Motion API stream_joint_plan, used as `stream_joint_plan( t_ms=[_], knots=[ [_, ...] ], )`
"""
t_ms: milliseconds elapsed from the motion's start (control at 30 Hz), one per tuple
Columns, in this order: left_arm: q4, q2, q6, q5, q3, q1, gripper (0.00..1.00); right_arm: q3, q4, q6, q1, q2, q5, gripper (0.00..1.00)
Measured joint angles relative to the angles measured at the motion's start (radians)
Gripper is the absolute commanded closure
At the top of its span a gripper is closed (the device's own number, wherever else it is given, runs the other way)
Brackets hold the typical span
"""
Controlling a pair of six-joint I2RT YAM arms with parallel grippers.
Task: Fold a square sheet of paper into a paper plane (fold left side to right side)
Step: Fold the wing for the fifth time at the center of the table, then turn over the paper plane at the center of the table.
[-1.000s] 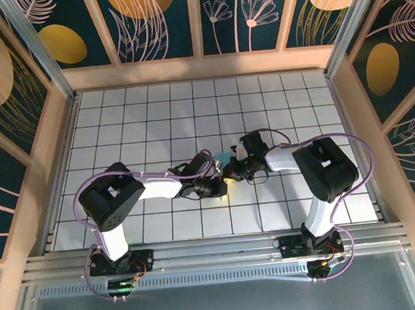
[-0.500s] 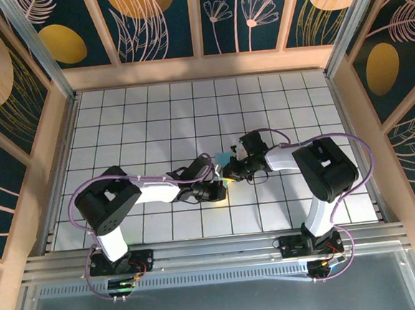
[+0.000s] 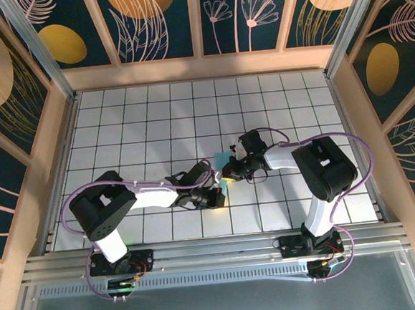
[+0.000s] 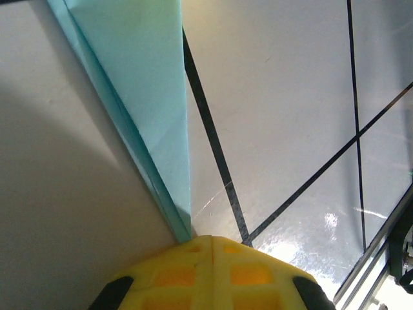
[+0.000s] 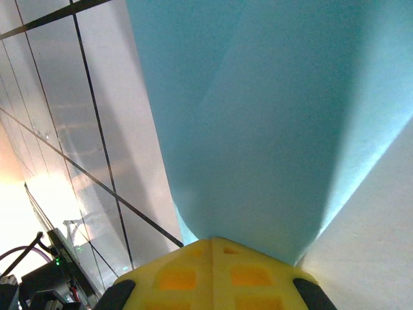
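left gripper (image 4: 211,250) slid toward 7 o'clock along paper plane (image 5: 258,129); both closed (right gripper (image 5: 211,250) anchoring); keep crease pressure steady.

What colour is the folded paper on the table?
The paper is plain light teal-blue with no markings; the right wrist view shows it best.

Two arms are counted: the left arm (image 3: 149,195) and the right arm (image 3: 294,159). Two pairs of yellow fingers (image 4: 168,278) are counted, one per arm. One paper (image 3: 224,158) is counted (teal, folded), and one tiled desk (image 3: 154,116).
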Motion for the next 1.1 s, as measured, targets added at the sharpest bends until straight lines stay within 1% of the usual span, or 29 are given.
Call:
stream_joint_plan(
  t_ms=[133,233,300,400,467,500,533,600,700,767,833,933,1033,1100],
  knots=[
    [-0.045,-0.080,-0.001,-0.016,-0.026,-0.004,1.00,0.013,-0.024,-0.001,0.005,-0.006,0.020,0.99],
    [-0.050,-0.185,-0.004,-0.045,-0.028,0.003,1.00,0.032,-0.079,-0.006,0.011,-0.035,0.086,0.86],
    [-0.047,-0.262,-0.007,-0.071,-0.028,0.024,1.00,0.052,-0.130,-0.017,0.011,-0.072,0.137,0.80],
    [-0.042,-0.378,-0.013,-0.137,-0.029,0.083,0.99,0.104,-0.195,-0.032,0.011,-0.153,0.217,0.71],
    [-0.044,-0.438,-0.019,-0.208,-0.031,0.121,0.90,0.139,-0.225,-0.041,0.011,-0.209,0.273,0.65],
    [-0.045,-0.457,-0.021,-0.237,-0.032,0.135,0.88,0.151,-0.233,-0.044,0.011,-0.229,0.293,0.61],
    [-0.045,-0.472,-0.024,-0.263,-0.032,0.145,0.86,0.163,-0.239,-0.046,0.011,-0.248,0.313,0.57],
    [-0.046,-0.479,-0.027,-0.296,-0.032,0.148,0.77,0.171,-0.242,-0.050,0.011,-0.264,0.338,0.52],
    [-0.078,-0.509,-0.049,-0.448,-0.048,0.146,0.70,0.184,-0.311,-0.045,0.054,-0.259,0.474,0.45],
    [-0.096,-0.538,-0.062,-0.539,-0.055,0.151,0.63,0.189,-0.351,-0.034,0.109,-0.247,0.553,0.41],
    [-0.099,-0.548,-0.072,-0.603,-0.055,0.153,0.61,0.205,-0.375,-0.021,0.152,-0.217,0.613,0.38],
    [-0.106,-0.549,-0.077,-0.663,-0.057,0.153,0.58,0.247,-0.399,-0.010,0.194,-0.146,0.697,0.36],
    [-0.116,-0.550,-0.080,-0.692,-0.065,0.153,0.56,0.268,-0.409,0.001,0.207,-0.085,0.757,0.36],
    [-0.119,-0.553,-0.080,-0.701,-0.074,0.153,0.56,0.271,-0.419,0.005,0.208,-0.054,0.785,0.39]
  ],
)
